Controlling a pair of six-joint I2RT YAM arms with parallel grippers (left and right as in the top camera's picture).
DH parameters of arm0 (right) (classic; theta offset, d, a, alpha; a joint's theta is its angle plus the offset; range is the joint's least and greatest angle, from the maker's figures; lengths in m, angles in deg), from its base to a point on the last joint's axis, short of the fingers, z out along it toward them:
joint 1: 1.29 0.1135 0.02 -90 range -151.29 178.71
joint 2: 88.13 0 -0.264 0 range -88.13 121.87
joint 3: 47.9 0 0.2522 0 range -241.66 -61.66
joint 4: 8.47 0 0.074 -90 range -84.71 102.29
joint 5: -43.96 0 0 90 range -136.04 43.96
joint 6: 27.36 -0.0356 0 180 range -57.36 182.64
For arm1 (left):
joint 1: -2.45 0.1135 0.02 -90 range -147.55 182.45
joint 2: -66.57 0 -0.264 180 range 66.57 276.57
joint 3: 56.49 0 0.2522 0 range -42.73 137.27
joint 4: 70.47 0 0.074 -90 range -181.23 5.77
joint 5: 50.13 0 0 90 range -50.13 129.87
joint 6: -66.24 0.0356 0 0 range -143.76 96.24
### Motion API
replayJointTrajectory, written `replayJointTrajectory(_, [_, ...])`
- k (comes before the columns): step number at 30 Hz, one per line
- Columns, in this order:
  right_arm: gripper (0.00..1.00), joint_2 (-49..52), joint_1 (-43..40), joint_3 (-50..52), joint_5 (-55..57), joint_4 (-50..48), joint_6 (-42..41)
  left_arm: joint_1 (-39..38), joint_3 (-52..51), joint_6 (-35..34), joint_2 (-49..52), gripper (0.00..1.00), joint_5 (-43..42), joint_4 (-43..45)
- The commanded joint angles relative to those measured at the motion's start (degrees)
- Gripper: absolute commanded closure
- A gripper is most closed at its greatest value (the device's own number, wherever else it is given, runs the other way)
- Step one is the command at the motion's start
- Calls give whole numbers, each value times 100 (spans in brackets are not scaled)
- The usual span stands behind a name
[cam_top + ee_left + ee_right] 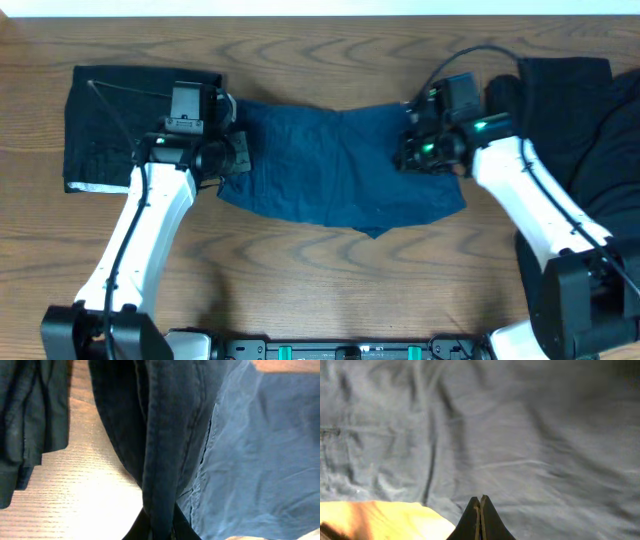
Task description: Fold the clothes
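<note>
A dark blue garment [340, 160] lies spread across the middle of the table. My left gripper [232, 152] is at its left edge, shut on a raised fold of the cloth. In the left wrist view that dark fold [165, 435] runs down between the jaws [160, 527]. My right gripper [408, 150] is over the garment's right part. In the right wrist view its fingers [480, 500] are pressed together just above the flat blue cloth [520, 425], with nothing visible between them.
A folded black garment [110, 120] lies at the far left; it also shows in the left wrist view [25, 420]. A loose black pile of clothes [590, 110] lies at the far right. Bare wooden table [320, 280] runs along the front.
</note>
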Motion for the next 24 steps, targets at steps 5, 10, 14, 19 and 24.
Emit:
replayJointTrajectory(5, [99,48,800,538,-68,-752,-361,-4,122,-352,-127,94,-129,-87])
replayJointTrajectory(10, [99,50,1156,1067,-2,-1550,-664,-4,404,-378,-127,94,-247,-389])
replayJointTrajectory(14, [99,81,1364,1495,-2,-2267,-916,-11,778,-509,-127,94,-258,-675])
replayJointTrajectory(19, [99,87,1561,1934,0,-3064,-1158,-201,977,-595,-127,94,-271,-721])
replayJointTrajectory(24, [99,87,1768,2081,74,-3429,-1167,-424,977,-660,-122,94,-269,-603])
